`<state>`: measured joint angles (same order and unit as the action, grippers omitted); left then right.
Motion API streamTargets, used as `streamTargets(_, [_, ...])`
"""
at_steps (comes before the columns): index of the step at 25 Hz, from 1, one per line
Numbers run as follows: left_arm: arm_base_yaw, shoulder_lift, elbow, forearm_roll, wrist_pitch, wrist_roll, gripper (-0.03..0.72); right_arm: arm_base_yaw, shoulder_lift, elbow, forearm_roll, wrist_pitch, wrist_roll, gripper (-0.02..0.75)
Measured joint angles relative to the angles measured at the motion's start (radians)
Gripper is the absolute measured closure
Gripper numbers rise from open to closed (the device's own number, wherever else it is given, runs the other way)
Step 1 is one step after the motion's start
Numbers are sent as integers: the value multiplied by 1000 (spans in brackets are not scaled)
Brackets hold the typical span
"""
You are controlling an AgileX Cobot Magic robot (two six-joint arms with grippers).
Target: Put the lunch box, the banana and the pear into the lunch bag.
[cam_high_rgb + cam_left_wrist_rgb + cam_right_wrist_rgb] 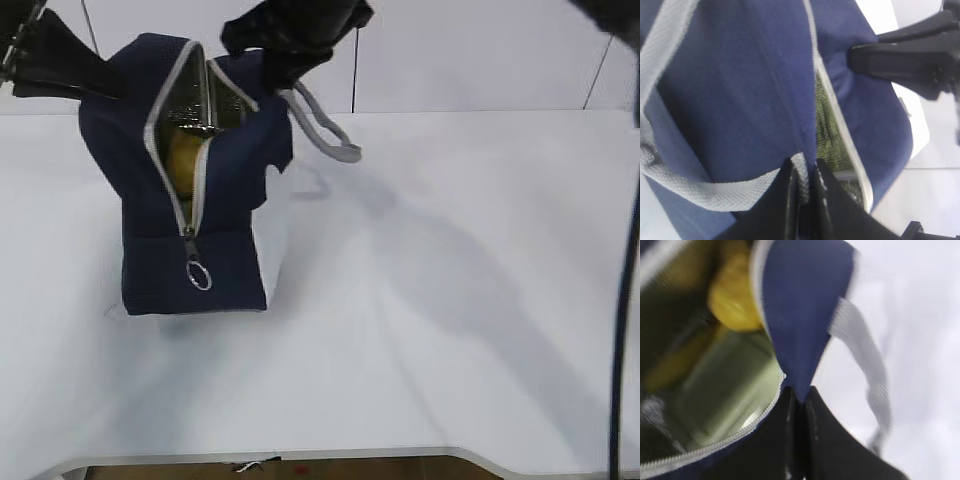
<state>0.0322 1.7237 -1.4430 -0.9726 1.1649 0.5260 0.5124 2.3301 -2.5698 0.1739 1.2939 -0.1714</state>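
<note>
The lunch bag point(225, 190) is navy blue with a pale grey zipper point(178, 190) edge, grey woven strap point(325, 128) and silvery lining. Inside it, the pear point(735, 295) shows yellow above the lunch box point(732, 390) with its sage-green lid. The counter point(450, 330) is white.

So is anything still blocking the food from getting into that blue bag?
Nothing visible does. The lunch bag gapes open, each gripper pinching one side of its rim, and the lunch box and a yellow fruit already lie inside.

A white surface point(450, 330) is seen, with the navy lunch bag point(225, 205) stood on its left part.
</note>
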Motion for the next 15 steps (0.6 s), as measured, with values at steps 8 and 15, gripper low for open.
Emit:
streamTargets(8, [-187, 23, 2, -17, -175, 25, 664, -11, -167, 234, -203, 1, 20, 720])
streamTargets(15, [-255, 101, 2, -52, -242, 49, 664, -12, -168, 249, -234, 1, 50, 720])
